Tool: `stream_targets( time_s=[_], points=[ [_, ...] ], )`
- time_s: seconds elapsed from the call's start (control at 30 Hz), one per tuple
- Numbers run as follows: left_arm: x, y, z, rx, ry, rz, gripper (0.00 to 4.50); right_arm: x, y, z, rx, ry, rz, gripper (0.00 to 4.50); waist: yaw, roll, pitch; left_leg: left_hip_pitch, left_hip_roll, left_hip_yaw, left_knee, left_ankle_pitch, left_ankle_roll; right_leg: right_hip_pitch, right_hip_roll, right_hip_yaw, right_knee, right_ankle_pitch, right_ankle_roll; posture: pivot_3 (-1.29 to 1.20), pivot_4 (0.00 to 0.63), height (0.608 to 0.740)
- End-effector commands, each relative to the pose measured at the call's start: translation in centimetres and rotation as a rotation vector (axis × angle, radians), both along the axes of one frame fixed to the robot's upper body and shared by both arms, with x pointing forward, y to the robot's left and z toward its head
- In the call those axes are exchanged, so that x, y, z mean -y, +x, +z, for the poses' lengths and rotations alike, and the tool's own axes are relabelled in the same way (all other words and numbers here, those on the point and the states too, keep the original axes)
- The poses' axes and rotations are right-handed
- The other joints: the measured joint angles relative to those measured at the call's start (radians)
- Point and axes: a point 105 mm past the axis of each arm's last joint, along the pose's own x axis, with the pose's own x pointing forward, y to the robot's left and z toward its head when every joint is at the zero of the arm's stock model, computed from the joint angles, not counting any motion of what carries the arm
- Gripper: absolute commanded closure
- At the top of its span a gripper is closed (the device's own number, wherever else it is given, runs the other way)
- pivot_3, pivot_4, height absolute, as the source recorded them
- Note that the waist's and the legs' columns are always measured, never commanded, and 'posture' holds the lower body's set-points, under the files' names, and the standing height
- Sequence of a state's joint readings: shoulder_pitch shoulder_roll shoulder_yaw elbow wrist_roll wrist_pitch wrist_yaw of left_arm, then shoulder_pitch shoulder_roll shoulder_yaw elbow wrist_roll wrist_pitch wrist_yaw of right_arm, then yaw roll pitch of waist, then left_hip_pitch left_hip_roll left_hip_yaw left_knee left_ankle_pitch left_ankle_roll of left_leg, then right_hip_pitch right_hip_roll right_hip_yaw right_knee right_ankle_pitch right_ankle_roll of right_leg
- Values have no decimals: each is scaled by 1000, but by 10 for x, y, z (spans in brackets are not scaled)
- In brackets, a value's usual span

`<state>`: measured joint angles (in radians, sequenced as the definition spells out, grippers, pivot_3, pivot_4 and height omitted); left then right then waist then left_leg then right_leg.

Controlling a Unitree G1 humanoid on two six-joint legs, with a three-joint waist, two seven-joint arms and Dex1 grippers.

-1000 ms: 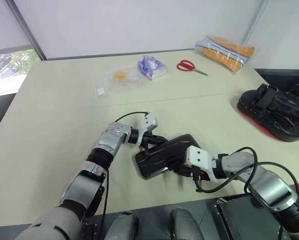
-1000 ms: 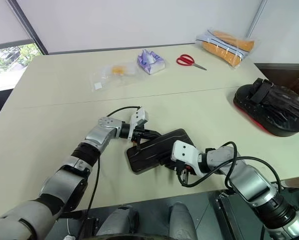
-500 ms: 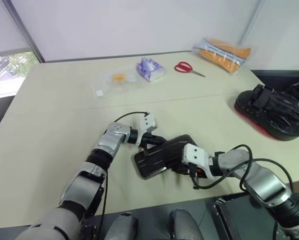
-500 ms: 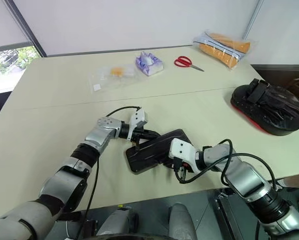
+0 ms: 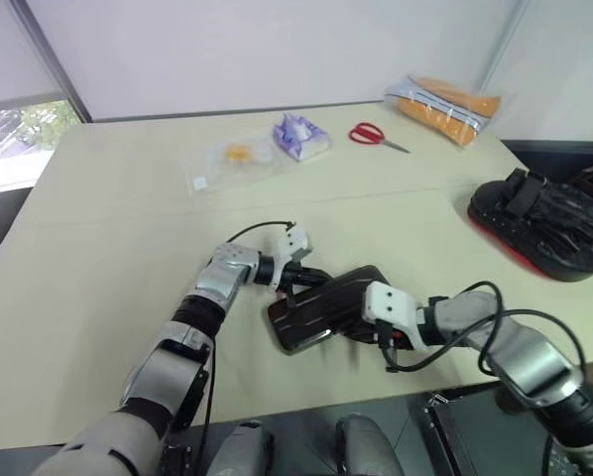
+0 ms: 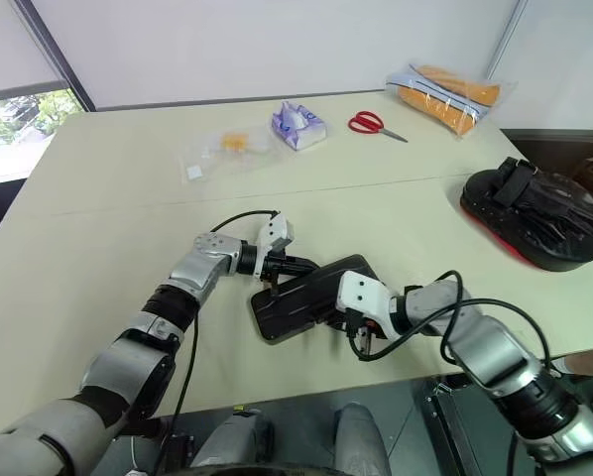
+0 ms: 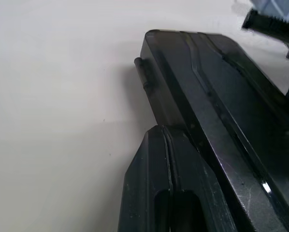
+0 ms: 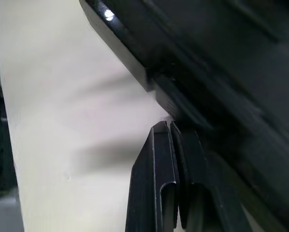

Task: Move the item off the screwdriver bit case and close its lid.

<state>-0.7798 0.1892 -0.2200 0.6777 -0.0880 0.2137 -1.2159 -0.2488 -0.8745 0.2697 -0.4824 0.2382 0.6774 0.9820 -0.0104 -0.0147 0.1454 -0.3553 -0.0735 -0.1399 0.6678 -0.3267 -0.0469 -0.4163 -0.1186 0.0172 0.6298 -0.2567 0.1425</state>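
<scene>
Both grippers sat at the screwdriver bit case (image 5: pixel 328 307), which lay close to the near edge of the table (image 5: pixel 108 248) with its smoky brown lid (image 7: pixel 217 111) already folded down over the tray. Nearest of all, the right gripper (image 8: pixel 172 133) had its two black fingers pressed together, holding nothing, their tips at the case's near long edge just beside the small latch tab (image 8: pixel 176 104). On the far side, the left gripper (image 7: pixel 165 133) also had its fingers together and empty, the tips resting against the lid's opposite edge near a corner, so the case was braced between the two arms. Well apart, toward the table's right edge, lay the boxing mitt (image 5: pixel 546 223), black with a red rim, clear of the case; by that, the first part of the task looked done and the step in hand was securing the lid. Whether the latch had caught could not be told from these views. The next move probably called for a firm downward or inward press at the tab while the left gripper kept the case from sliding. Farther back lay a clear plastic bag (image 5: pixel 227 161), a purple tissue pack (image 5: pixel 301 135), red scissors (image 5: pixel 373 134) and a bagged orange package (image 5: pixel 443 102).
</scene>
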Motion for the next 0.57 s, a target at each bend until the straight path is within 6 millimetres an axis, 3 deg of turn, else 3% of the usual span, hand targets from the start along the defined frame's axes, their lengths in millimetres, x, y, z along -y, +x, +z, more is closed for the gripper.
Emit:
stream_targets(
  time_s=[0.03,0.17,0.3,0.37,0.57],
  points=[
    [-11,6,29,50,-76,36,4500,1,-8,20,39,18,22,4418,-2,0,0,-4,0,1,0,0,0,-5,0,1,1,0,0,0,150,740],
    [-34,3,49,84,-118,69,4500,14,-13,33,59,-17,5,4418,-1,1,1,-9,0,1,0,0,0,-11,0,0,1,0,0,0,150,740],
    [-78,-16,73,127,-134,140,4500,36,-15,68,141,-58,-29,4418,-4,4,3,-9,0,2,-1,0,0,-11,-1,2,1,0,0,0,150,740],
    [-83,-23,75,125,-129,153,4500,39,-16,74,153,-59,-34,4418,1,4,4,-9,1,2,-1,0,0,-11,0,1,1,0,0,0,150,740],
    [-112,-69,88,127,-95,203,4500,57,-13,96,198,-70,-80,4418,16,4,6,-9,1,2,0,0,0,-10,-1,2,0,0,0,0,150,740]
  ],
)
